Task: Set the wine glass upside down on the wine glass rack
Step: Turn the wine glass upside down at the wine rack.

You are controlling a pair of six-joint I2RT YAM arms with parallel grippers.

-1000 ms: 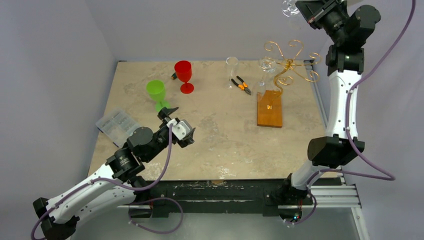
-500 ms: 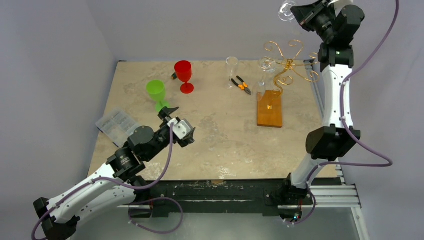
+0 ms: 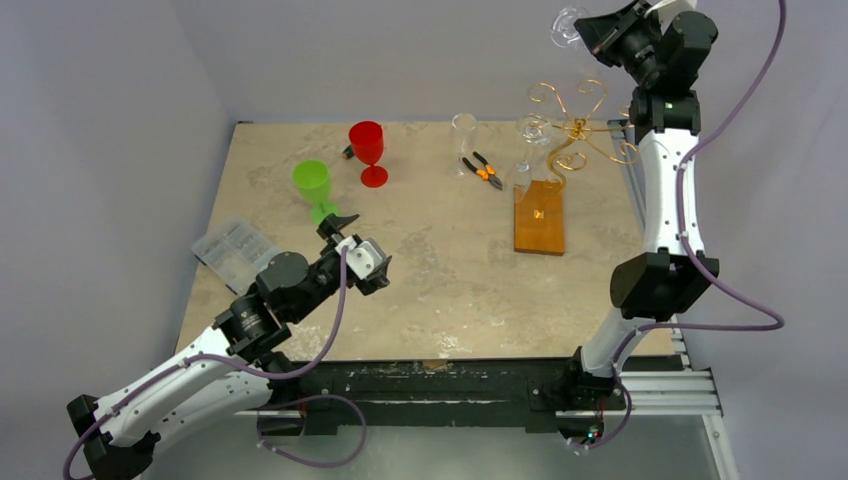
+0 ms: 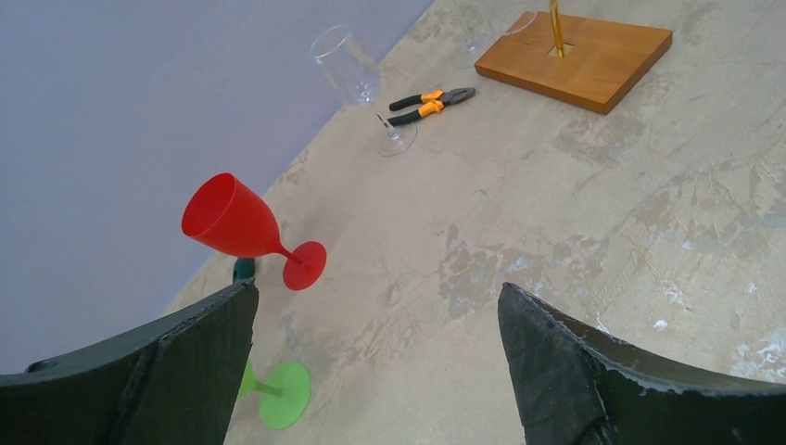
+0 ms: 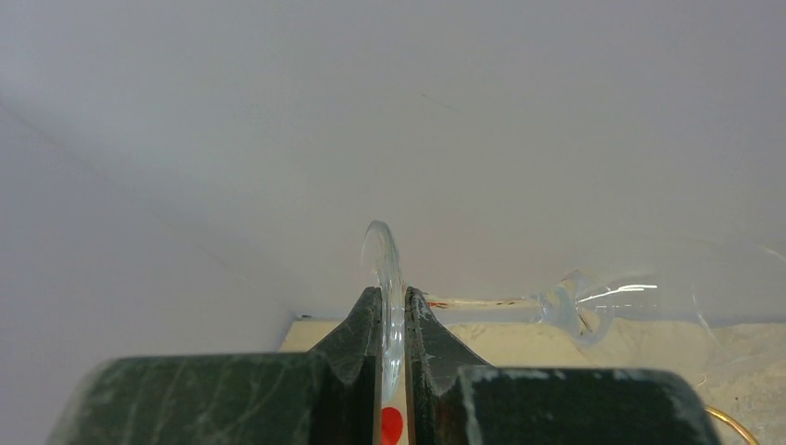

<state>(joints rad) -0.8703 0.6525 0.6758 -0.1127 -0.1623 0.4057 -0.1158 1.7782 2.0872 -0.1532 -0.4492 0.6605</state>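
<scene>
My right gripper is raised high at the back right, above the wine glass rack, and is shut on the foot of a clear wine glass. In the right wrist view the foot disc stands edge-on between the gripper jaws, and the stem runs right to the bowl, so the glass lies sideways. The wine glass rack is gold wire with curled arms on an orange-brown wooden base. My left gripper hangs open and empty over the table's near left.
A clear glass stands right beside the rack. Another clear glass and orange-handled pliers lie left of it. A red glass and a green glass stand at the back left. A clear plastic box sits at the left edge.
My right wrist has swung the held glass a little left and lower, toward the space above the rack. The left arm has not moved.
</scene>
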